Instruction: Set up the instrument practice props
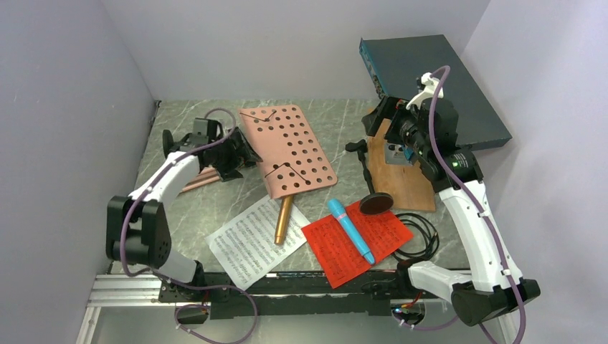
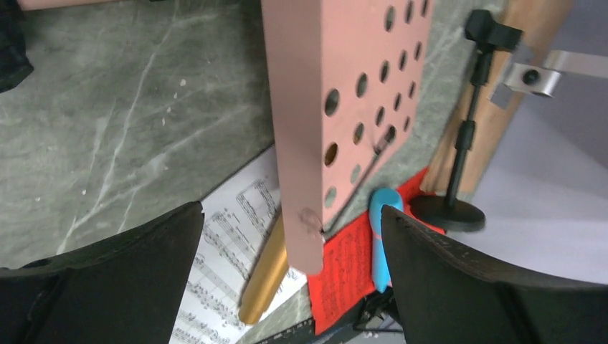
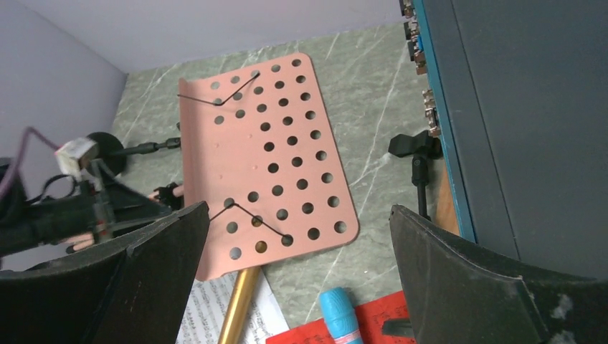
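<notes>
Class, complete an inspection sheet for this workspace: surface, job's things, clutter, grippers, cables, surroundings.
Surface: grey marbled table, props lying scattered.
Job's things: pink music desk lying flat; gold microphone partly on white page; blue microphone on red page; one black pole by the board, second pole left of the desk.
Clutter: teal box at back right; wooden board.
Grippers: left gripper open, empty; right gripper open, empty.
Cables: purple cables on both arms; black cable coil beside red page.
Surroundings: plain walls.
</notes>
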Available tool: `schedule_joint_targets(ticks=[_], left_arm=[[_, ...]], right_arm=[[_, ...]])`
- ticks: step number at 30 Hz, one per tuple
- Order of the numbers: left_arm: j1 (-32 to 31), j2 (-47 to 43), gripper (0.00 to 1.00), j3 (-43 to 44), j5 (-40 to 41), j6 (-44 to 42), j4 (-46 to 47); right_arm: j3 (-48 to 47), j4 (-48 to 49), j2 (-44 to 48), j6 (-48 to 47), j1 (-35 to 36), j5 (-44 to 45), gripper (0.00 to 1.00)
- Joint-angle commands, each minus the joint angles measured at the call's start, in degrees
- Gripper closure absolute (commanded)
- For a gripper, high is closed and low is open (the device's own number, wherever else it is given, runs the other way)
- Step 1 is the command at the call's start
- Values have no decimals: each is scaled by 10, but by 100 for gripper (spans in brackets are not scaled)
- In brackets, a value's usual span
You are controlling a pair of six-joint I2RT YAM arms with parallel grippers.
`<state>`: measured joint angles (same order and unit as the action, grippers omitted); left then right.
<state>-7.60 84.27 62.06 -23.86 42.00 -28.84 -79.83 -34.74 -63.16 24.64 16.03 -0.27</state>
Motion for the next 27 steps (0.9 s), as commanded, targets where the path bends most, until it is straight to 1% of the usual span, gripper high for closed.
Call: schedule_joint_targets(ticks=[1,4,6,8,12,17,20,24,27], left_arm=[[-34,49,1,31,93,57,46],[-48,80,3,40,144,75,47],[-51,105,7,49,152,87,50],[-53,122,11,50,144,90,71],[-56,153,18,55,123,94,112],[-56,179,28,63,110,101,152],[-57,201,39,78,97,104,158],[-57,204,60,80,84,111,172],[-55,195,71,74,61,120,191]], right_arm=[[-3,23,5,-1,-5,-35,0],[-5,20,13,-9,-5,-49,0],[1,25,21,-3,-5,-53,0],[13,39,31,2,-5,-60,0],[29,58,47,10,-5,-69,0],[28,53,49,11,-5,-77,0],[31,55,51,15,-4,-85,0],[31,53,50,15,-4,-98,0],[30,49,49,13,-4,-98,0]])
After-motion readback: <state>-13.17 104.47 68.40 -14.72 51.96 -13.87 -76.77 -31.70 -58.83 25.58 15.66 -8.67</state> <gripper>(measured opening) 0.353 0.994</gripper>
